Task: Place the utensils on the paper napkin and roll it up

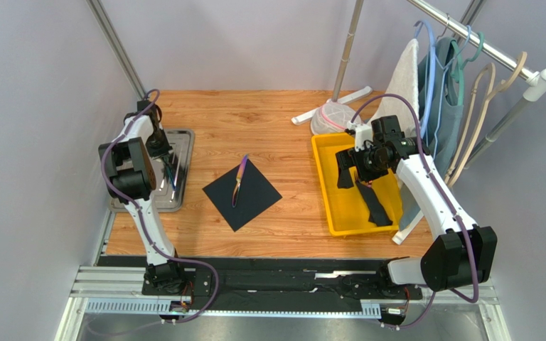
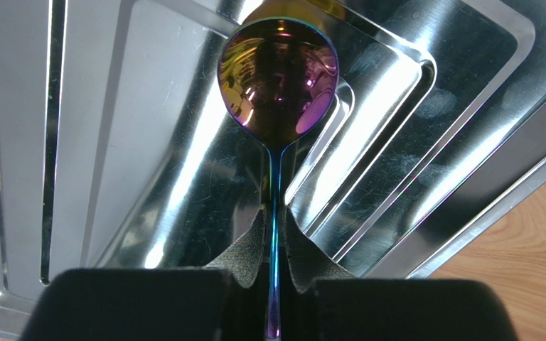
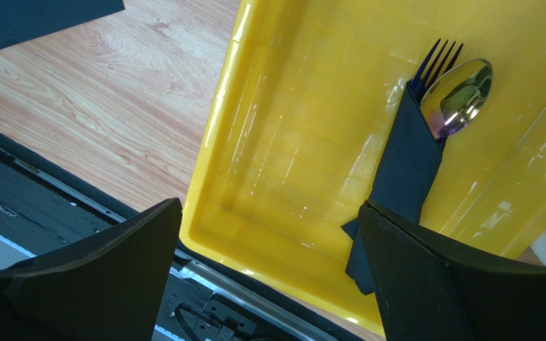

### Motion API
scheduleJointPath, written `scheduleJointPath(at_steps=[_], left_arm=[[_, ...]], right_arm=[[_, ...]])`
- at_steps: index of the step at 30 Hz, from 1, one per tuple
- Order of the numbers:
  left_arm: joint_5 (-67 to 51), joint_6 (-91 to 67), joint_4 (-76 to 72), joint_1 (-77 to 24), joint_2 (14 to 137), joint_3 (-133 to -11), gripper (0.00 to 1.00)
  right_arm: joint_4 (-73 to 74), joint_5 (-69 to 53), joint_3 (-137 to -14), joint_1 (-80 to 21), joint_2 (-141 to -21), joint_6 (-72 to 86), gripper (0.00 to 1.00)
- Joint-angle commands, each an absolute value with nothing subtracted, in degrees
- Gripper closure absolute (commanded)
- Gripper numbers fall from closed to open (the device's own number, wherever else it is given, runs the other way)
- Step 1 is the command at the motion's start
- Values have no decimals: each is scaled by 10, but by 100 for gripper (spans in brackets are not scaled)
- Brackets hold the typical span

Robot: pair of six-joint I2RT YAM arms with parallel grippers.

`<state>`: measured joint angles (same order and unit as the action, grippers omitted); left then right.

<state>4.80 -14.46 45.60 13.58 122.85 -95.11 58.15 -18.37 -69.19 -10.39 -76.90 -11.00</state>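
Note:
The black paper napkin (image 1: pixel 251 199) lies flat on the wooden table mid-way between the arms, one corner showing in the right wrist view (image 3: pixel 34 18). A utensil (image 1: pixel 239 181) with a purple-gold head lies on it. My left gripper (image 1: pixel 163 152) is over the metal tray (image 1: pixel 182 145). In the left wrist view it (image 2: pixel 274 245) is shut on the thin handle of an iridescent purple spoon (image 2: pixel 277 78) above the tray (image 2: pixel 432 149). My right gripper (image 1: pixel 345 170) hangs open and empty over the yellow bin (image 1: pixel 325 186), as its wrist view (image 3: pixel 269 209) also shows.
The yellow bin (image 3: pixel 254 142) holds a rolled black napkin (image 3: pixel 404 170) with a fork and spoon sticking out. A clothes rack with hangers and cloths (image 1: pixel 439 85) stands at the right. A white mesh bag (image 1: pixel 331 117) lies by a pole at the back.

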Motion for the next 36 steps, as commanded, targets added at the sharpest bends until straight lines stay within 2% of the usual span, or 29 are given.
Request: scheduleJointPath(at_steps=[1,10,16,20,26,36], left_arm=[[32,-159,482,137,1230,-982,98],[-47,-163,518,91,1108,-953,100],[-65,-142,524,-29,1019,-884,100],[-63,-137,528,-121,1023,-868,100],[-57,-145,512,-201,1058,-868,100],[-40,-181,511,-229,1140,-903,100]], right_arm=[[578,-187,-704,-106,-767,-113,0],[576,-191,-700,-105,-767,-112,0],[575,-195,-699,-106,-766,-111,0],[579,-201,-700,-106,-766,-115,0],[581,-203,-698,-106,-764,-118,0],[577,-208,-678,-106,-752,-121,0]])
